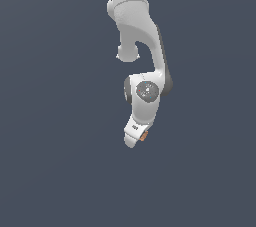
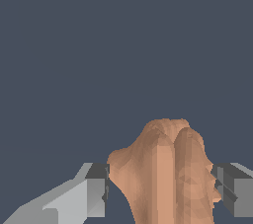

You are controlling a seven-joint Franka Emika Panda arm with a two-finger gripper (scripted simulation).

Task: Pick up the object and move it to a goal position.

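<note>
We see one white Panda arm [image 1: 141, 46] reaching down from the top of the exterior view, bent at the wrist so that its single end effector [image 1: 136, 139] points downward and slightly toward that view's left. Its two grey fingers [image 2: 97, 188] pinch one orange-brown block [image 2: 165, 171] — mottled and lumpy, sitting between the pads and touching both. In the exterior view only a small orange sliver shows at the tip, and we cannot tell its long axis.
</note>
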